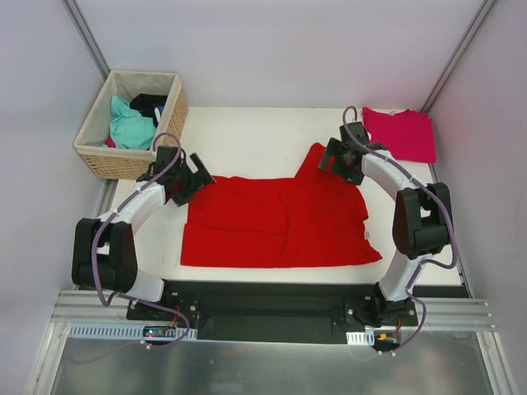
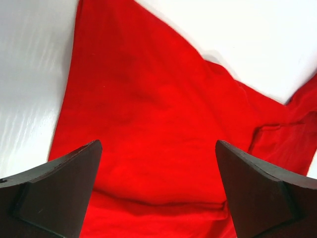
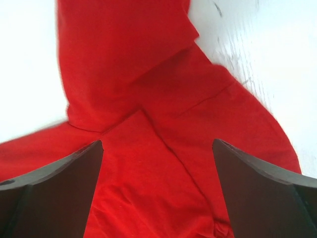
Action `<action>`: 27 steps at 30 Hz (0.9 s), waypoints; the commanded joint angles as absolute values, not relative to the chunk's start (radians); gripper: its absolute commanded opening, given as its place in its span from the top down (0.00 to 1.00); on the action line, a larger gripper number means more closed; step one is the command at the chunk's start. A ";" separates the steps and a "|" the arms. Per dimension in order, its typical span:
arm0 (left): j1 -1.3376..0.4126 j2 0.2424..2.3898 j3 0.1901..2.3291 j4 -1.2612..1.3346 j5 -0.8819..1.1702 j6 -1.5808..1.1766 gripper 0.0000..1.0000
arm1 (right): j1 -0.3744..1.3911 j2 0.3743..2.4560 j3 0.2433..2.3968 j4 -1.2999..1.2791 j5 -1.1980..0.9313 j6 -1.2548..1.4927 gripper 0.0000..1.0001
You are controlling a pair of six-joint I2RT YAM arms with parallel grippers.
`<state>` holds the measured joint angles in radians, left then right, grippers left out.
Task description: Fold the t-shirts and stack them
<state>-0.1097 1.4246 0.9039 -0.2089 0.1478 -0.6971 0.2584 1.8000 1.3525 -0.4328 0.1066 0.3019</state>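
A large bright red t-shirt lies partly folded across the middle of the white table, with one sleeve sticking out toward the back. A magenta-pink t-shirt lies folded flat at the back right corner. My left gripper hovers open over the red shirt's back left corner. The left wrist view shows red cloth below the spread fingers, with nothing between them. Over the sleeve, my right gripper stands open. Its wrist view shows the sleeve and folds of the red shirt under empty jaws.
A woven wicker basket stands at the back left, holding a teal cloth and a dark one. Bare white table lies behind the red shirt. Walls close in on both sides.
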 commanded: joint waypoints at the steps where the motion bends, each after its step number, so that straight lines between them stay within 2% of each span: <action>1: -0.107 1.492 0.853 -0.101 0.176 -0.726 0.01 | 0.253 1.778 1.292 -0.403 0.103 0.310 0.03; 16: -0.109 1.543 0.720 -0.015 0.170 -0.730 0.01 | 0.252 1.775 1.086 -0.348 0.132 0.337 0.03; 27: -0.109 1.413 0.546 -0.021 0.163 -0.732 0.01 | 0.250 1.657 0.928 -0.341 0.172 0.374 0.03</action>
<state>-0.1097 1.4425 0.6365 0.0940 0.1741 -0.7242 0.2577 1.6951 0.9962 -0.2817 0.1455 0.3397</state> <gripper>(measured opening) 0.991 0.966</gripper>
